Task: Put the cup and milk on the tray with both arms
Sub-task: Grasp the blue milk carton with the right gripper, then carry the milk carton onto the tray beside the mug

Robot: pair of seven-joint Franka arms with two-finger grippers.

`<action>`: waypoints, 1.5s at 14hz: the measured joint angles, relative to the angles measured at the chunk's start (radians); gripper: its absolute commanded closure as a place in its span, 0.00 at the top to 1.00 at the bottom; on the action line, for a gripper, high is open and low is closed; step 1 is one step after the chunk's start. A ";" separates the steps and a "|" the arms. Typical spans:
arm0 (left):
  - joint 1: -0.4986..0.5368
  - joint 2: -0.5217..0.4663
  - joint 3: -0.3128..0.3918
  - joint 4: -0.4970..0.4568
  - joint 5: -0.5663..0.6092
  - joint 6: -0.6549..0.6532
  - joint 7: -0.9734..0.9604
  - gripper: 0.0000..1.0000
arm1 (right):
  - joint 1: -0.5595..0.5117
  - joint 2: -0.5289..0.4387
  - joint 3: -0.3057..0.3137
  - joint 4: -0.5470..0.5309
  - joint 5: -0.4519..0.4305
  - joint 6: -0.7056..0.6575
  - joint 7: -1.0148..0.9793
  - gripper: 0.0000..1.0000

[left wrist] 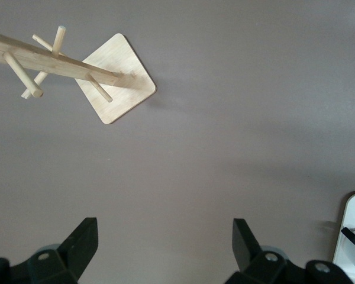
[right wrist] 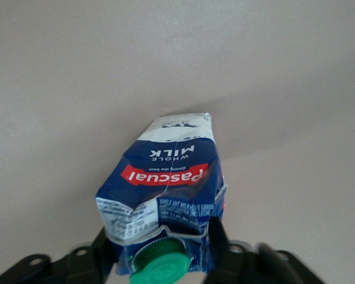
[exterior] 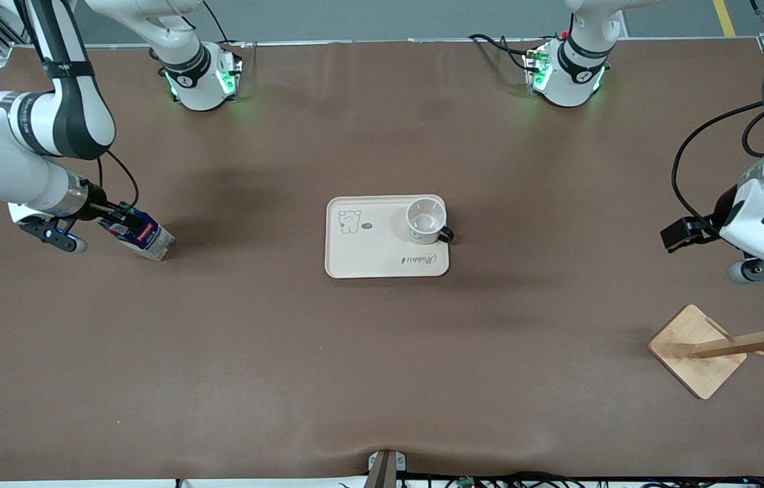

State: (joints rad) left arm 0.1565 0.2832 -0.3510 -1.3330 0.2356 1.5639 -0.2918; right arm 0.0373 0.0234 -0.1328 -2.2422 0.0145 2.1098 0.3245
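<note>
The milk (exterior: 144, 237), a dark-blue carton with a green cap, leans tilted at the right arm's end of the table. My right gripper (exterior: 117, 218) is shut on its cap end. In the right wrist view the milk (right wrist: 171, 177) fills the space between the black fingers of the right gripper (right wrist: 161, 242), which press both of its sides. The white cup (exterior: 426, 219) stands upright on the cream tray (exterior: 368, 251), at the corner toward the left arm's end. My left gripper (exterior: 687, 234) hangs open and empty over bare table at that end; the left gripper (left wrist: 164, 236) shows wide-spread jaws.
A wooden peg stand (exterior: 697, 349) with a square base (left wrist: 118, 80) sits near the left gripper, nearer to the front camera. A corner of the tray (left wrist: 352, 231) shows in the left wrist view. The arms' green-lit bases line the table's back edge.
</note>
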 measured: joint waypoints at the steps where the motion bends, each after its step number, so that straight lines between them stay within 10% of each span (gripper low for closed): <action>1: 0.000 0.000 -0.001 0.000 -0.001 0.000 0.000 1.00 | -0.005 -0.006 -0.003 0.004 0.000 0.000 -0.017 0.00; 8: 0.041 -0.020 0.000 0.017 -0.115 -0.012 0.017 1.00 | 0.058 -0.018 0.011 0.299 0.150 -0.320 -0.098 0.00; 16: 0.051 -0.084 0.002 0.017 -0.121 -0.070 0.097 1.00 | 0.535 0.095 0.026 0.403 0.182 -0.238 0.292 0.00; 21: -0.082 -0.142 0.160 -0.054 -0.127 -0.077 0.208 1.00 | 0.649 0.234 0.025 0.454 0.206 -0.192 0.376 0.00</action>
State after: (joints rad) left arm 0.0750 0.1408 -0.1906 -1.3875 0.1082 1.4868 -0.0834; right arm 0.6861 0.2574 -0.1080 -1.7882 0.2201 1.9181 0.7003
